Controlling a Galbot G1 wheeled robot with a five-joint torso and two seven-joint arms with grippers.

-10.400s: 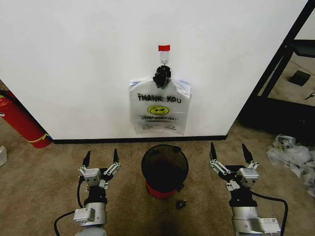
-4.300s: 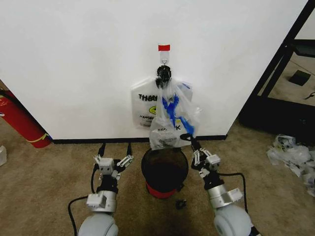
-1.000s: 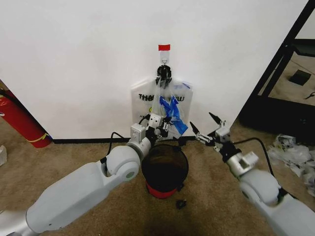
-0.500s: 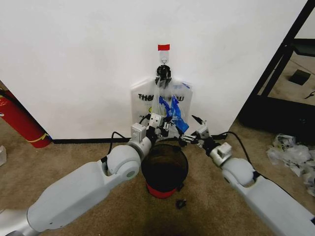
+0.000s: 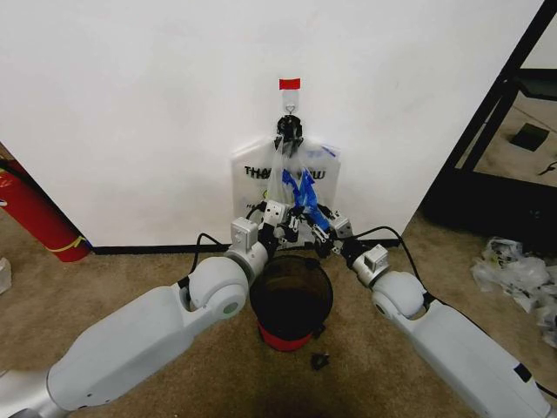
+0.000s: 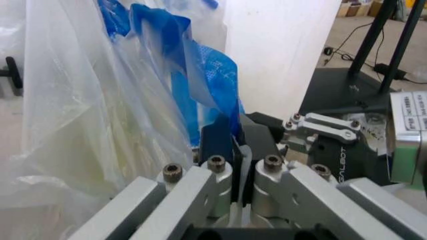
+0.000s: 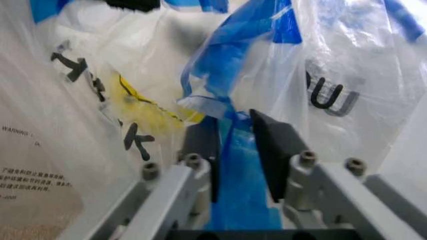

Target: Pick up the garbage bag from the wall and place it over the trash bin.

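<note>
The garbage bag (image 5: 261,178) hangs by its knotted handles from a small hook (image 5: 290,111) on the white wall (image 5: 130,104), under red tape (image 5: 290,84). Its front layer is bunched, showing a blue fold. My left gripper (image 5: 293,228) reaches up from the left and is shut on the bag's lower edge; the left wrist view shows its pads (image 6: 217,145) pinching a strip of the plastic (image 6: 100,125). My right gripper (image 5: 326,231) is beside it, closing, its fingers (image 7: 273,145) straddling the bag's blue fold (image 7: 233,165). The black mesh trash bin (image 5: 332,296) stands right below.
A red fire extinguisher (image 5: 35,213) leans at the left wall. A black rack (image 5: 513,131) and a heap of clear plastic scraps (image 5: 522,274) are on the right. A small black piece (image 5: 320,360) lies on the carpet by the bin's red base (image 5: 283,338).
My right gripper has swung left from open air beside the bin down to the bag, and its fingers now sit around the blue fold. The left gripper has shut on the bag.
</note>
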